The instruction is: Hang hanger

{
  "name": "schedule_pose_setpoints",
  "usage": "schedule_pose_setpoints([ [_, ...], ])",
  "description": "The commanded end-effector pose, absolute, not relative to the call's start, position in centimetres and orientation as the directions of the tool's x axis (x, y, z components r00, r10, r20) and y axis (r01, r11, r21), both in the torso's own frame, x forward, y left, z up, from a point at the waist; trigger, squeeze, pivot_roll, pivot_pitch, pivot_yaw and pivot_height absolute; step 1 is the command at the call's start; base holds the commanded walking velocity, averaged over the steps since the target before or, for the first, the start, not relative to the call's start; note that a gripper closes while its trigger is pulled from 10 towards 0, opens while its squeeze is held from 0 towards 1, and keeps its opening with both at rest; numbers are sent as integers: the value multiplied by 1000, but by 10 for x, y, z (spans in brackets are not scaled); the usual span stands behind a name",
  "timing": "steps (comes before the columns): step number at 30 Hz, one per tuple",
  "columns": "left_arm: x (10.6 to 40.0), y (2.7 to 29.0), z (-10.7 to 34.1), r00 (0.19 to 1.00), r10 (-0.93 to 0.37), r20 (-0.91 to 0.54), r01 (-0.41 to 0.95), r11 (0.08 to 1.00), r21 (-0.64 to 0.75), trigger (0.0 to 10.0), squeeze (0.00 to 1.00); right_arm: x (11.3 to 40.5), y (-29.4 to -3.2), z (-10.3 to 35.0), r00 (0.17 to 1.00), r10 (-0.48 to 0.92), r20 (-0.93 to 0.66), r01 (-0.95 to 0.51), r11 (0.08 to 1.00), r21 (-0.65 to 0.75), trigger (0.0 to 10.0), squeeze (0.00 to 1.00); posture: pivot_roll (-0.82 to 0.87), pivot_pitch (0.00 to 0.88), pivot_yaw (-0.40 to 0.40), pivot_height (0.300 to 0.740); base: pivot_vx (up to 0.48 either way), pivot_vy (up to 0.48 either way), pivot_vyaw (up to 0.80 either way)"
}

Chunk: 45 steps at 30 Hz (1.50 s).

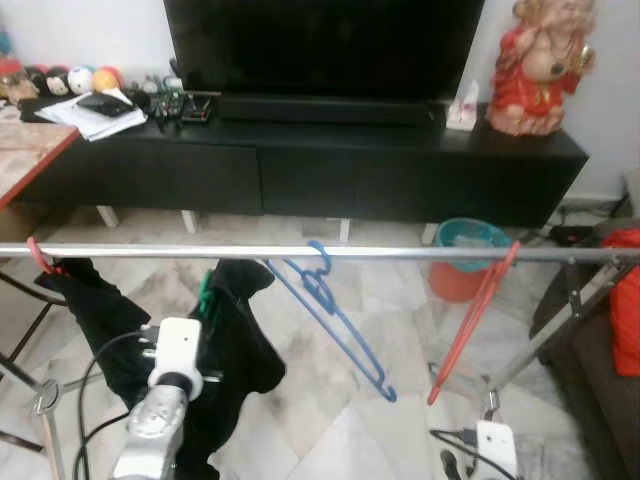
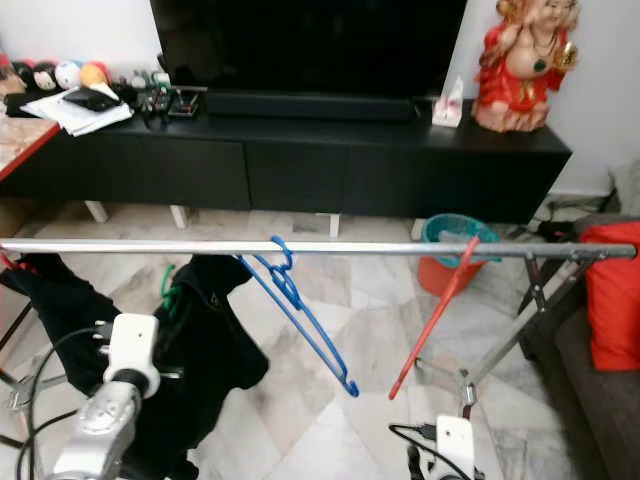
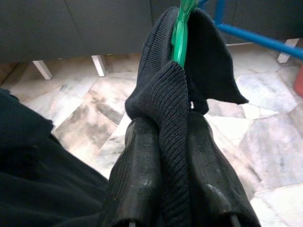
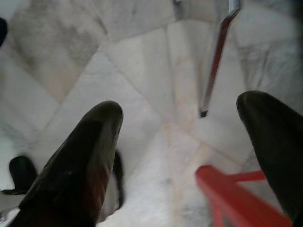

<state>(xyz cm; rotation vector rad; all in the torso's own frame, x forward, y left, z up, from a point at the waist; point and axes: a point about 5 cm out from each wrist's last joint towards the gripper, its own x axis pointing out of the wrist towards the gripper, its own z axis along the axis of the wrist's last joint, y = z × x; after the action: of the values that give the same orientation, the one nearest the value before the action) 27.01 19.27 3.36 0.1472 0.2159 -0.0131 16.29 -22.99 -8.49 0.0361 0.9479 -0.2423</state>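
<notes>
Two hangers, a blue one (image 1: 330,310) and a red one (image 1: 470,320), are already hooked on the rail (image 1: 400,254) in the left eye view, both tilted. A third, green hanger (image 1: 205,297) carrying a black garment (image 1: 240,340) is seen just under the rail, left of the blue hanger. The left arm is raised beneath it, and the wrist camera housing (image 1: 176,352) hides the fingers. A second dark garment (image 1: 95,310) is draped at the rail's left end beside a red hook (image 1: 37,256). Whether the green hook is seated over the rail cannot be told from here.

Right eye view: same layout is shown. The garment (image 2: 205,330) is bunched against the rail (image 2: 320,247), with the blue hanger (image 2: 300,310) just beside it and the red hanger (image 2: 430,320) well apart.

Left wrist view: the left gripper (image 3: 163,170) is closed on the garment's knit fabric, which is pinched between both fingers (image 3: 137,175). The green hanger (image 3: 180,33) is seen rising out of the cloth beyond the fingertips.

Right wrist view: the right gripper (image 4: 184,156) is held wide open, nothing between the fingers (image 4: 85,151). It is pointed at the floor, with part of a red hanger (image 4: 236,198) close below and a rack leg (image 4: 215,61) further off.

Judged step: the hanging itself, placement phase. Next move calls for the hook to be confirmed over the rail, then the fabric to be released without dragging the hanger off.
</notes>
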Motion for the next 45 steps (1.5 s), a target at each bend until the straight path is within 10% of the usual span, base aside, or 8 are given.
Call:
schedule_pose_setpoints([
  [1,273,199,40,983,17,-184,13,986,165,10000,0,165,-227,-85,559,-183,-808,232,971,-59,10000,0,-75,0,-43,740,0,0,0],
  [45,298,194,74,998,48,-37,-43,991,127,10000,0,168,-230,-83,565,-171,-807,205,977,-63,10000,0,-77,0,-67,740,0,0,0],
])
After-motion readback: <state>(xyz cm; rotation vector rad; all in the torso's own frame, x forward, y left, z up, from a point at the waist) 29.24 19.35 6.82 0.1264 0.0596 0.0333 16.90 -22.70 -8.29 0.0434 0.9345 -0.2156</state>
